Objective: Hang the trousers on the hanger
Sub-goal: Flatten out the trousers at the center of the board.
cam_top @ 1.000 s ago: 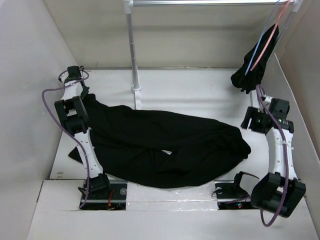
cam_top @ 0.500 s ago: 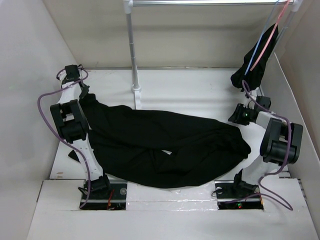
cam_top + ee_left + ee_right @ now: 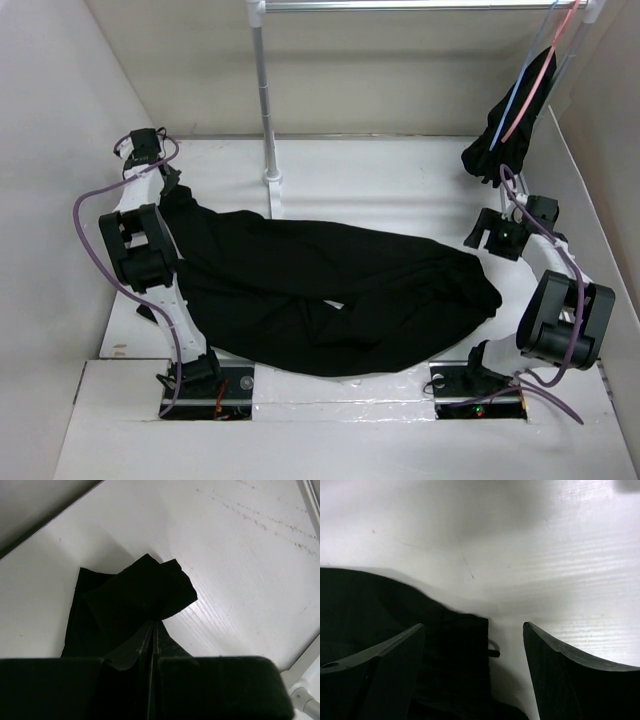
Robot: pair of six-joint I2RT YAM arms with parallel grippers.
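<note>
1. So far the trousers are not hung: we see them lying spread on the table point(image 3: 380, 180).
2. We note the hanger point(image 3: 524, 75) on the rail point(image 3: 420, 5), far right, well apart from them.
3. Left gripper point(image 3: 152, 630) is pinched closed on a corner of the trousers.
4. Right gripper point(image 3: 473, 625) hovers wide apart, holding nothing, over their opposite end.
5. We judge that fetching the hanger and draping are both left.

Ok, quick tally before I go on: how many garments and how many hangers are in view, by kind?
Black garments: 2, the trousers and a smaller bunched garment
Hangers: 2, a light-blue hanger and a pink hanger
Total: 4
</note>
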